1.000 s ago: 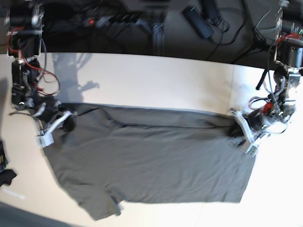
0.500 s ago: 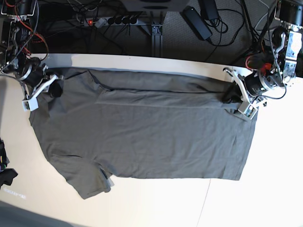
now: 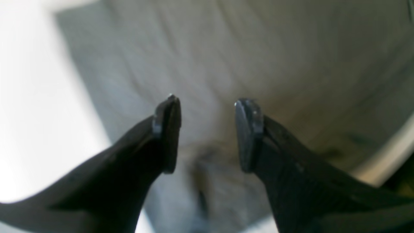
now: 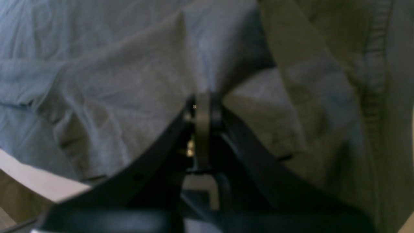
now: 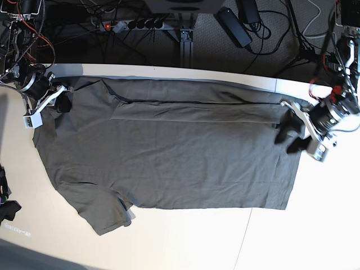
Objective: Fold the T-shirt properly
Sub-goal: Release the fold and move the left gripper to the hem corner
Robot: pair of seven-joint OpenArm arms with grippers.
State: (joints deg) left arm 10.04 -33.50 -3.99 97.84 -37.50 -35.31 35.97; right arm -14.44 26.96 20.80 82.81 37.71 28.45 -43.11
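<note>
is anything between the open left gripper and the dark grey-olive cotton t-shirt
Nothing visible. The left gripper hangs open at the edge of the dark grey-olive cotton T-shirt, with only bare cloth showing between its fingers in the wrist view.

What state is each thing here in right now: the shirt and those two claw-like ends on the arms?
T-shirt: spread flat on the table, far long edge folded over into a strip, one sleeve sticking out at the near corner.
Left end effector: open, nothing between its fingertips, over the shirt's edge.
Right end effector: shut, pinching a bunch of T-shirt fabric.
Table: pale top, carrying the shirt.
</note>
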